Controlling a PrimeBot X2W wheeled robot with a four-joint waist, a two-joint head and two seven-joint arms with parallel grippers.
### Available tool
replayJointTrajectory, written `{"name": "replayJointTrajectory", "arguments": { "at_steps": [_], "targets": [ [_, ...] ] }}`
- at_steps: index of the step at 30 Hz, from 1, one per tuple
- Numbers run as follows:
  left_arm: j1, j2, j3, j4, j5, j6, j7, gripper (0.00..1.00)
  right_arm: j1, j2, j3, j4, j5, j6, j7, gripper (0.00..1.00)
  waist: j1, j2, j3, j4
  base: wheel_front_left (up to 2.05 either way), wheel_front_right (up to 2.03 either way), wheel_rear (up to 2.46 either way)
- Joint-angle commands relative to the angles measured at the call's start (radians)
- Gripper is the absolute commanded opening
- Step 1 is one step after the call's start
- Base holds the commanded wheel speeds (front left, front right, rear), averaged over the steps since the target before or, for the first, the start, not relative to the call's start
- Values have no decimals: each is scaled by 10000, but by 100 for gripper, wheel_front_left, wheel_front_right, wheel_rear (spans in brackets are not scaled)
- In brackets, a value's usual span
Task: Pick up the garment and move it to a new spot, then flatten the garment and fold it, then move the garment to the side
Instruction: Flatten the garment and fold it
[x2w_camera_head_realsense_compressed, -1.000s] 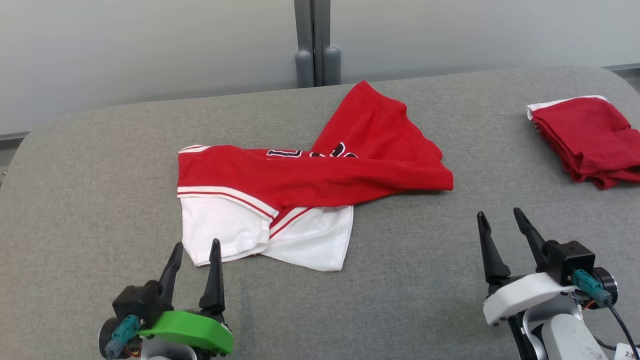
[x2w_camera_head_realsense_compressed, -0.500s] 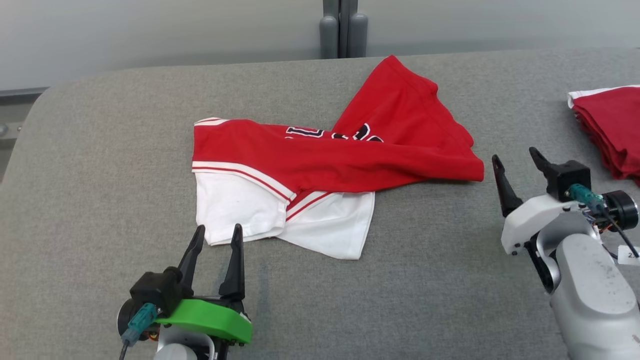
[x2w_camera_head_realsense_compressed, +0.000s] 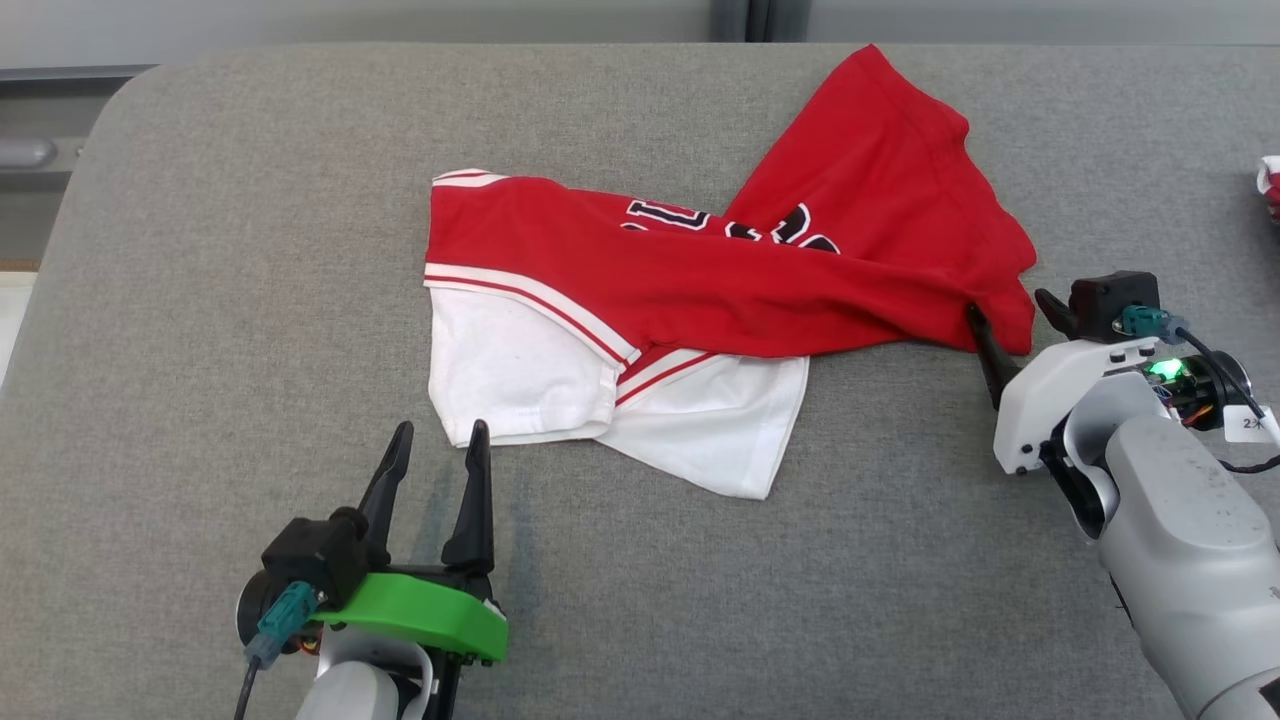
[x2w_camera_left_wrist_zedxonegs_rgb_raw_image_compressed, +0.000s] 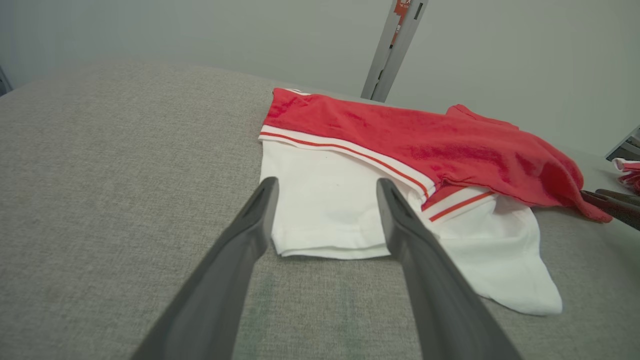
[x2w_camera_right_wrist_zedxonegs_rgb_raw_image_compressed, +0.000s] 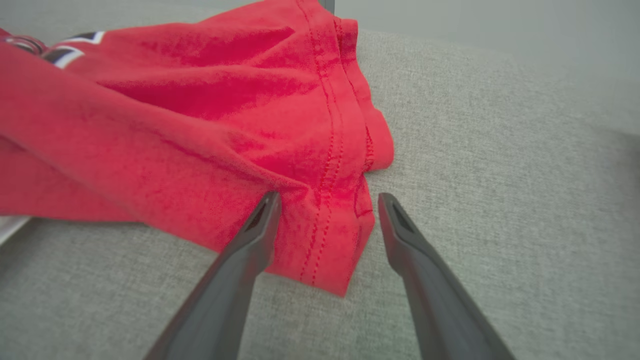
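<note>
Garment (x2w_camera_head_realsense_compressed: 700, 290), red over white, lies rumpled on the bench (x2w_camera_head_realsense_compressed: 200, 300). Right hand (x2w_camera_head_realsense_compressed: 1007, 305) is wide open, with one finger on either side of the red hem corner, not closed on it. Left hand (x2w_camera_head_realsense_compressed: 441, 430) is wide open and empty, with the white hem just ahead of its fingertips. Another red cloth (x2w_camera_head_realsense_compressed: 1268, 185) lies beyond the right hand, well apart.

head: above, facing down | left wrist: low, near garment (x2w_camera_left_wrist_zedxonegs_rgb_raw_image_compressed: 400, 145) | right wrist: closest | shared: garment
</note>
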Motion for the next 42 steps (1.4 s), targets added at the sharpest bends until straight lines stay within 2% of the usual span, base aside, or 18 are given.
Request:
{"name": "replayJointTrajectory", "arguments": {
  "at_steps": [1, 6, 7, 8, 9, 12, 14, 17, 23, 29, 37, 41, 42],
  "targets": [
    [-165, 19, -3, -11, -42, 36, 2, 100, -135, -78, 151, 130, 243, -17, 96, 100, 0, 0, 121, 90, 0, 0, 0],
    [-257, 19, -10, 5, -23, 30, 3, 100, -424, -277, 960, 424, 1004, -17, 455, 100, 0, 0, 231, 106, 0, 0, 0],
    [-263, 19, -10, 8, -22, 30, 3, 100, -465, -333, 1106, 449, 1125, -17, 434, 95, 0, 0, 244, 104, 0, 0, 0],
    [-262, 19, -14, 9, -20, 33, 3, 100, -518, -382, 1224, 454, 1186, -17, 386, 84, 0, 0, 254, 100, 0, 0, 0],
    [-267, 19, -17, 11, -24, 38, 3, 100, -580, -435, 1348, 460, 1250, -17, 341, 47, 0, 0, 258, 95, 0, 0, 0],
    [-286, 19, -17, 2, -42, 58, 3, 100, -705, -557, 1639, 491, 1368, -17, 156, 40, 0, 0, 252, 68, 0, 0, 0],
    [-276, 19, -17, -2, -50, 72, 3, 100, -779, -600, 1799, 533, 1439, -17, 69, 27, 0, 0, 239, 46, 0, 0, 0],
    [-252, 19, -14, -1, -55, 76, 3, 100, -858, -628, 1987, 528, 1502, -17, -74, 0, 0, 0, 219, 14, 0, 0, 0],
    [-210, 18, -25, -36, -51, 94, 3, 100, -1105, -646, 2084, 169, 1658, -17, -537, 0, 0, 0, 194, -37, 0, 0, 0],
    [-262, 18, -149, -50, -106, 92, 3, 100, -1561, -740, 1911, -267, 1694, -17, -276, 0, 0, 0, 290, 41, 0, 0, 0],
    [-584, 18, -562, -81, -281, 76, 3, 100, -2860, -290, 2003, 465, 1208, -17, 613, 0, 0, 0, 699, 510, 0, 0, 0],
    [-740, 18, -789, -63, -411, 85, 3, 100, -3594, 14, 1970, 1191, 892, -17, 558, 0, 0, 0, 912, 817, 0, 0, 0],
    [-770, 18, -824, -74, -432, 102, 3, 100, -3742, 76, 1954, 1361, 805, -17, 463, 27, 0, 0, 954, 873, 0, 0, 0]
  ]
}}
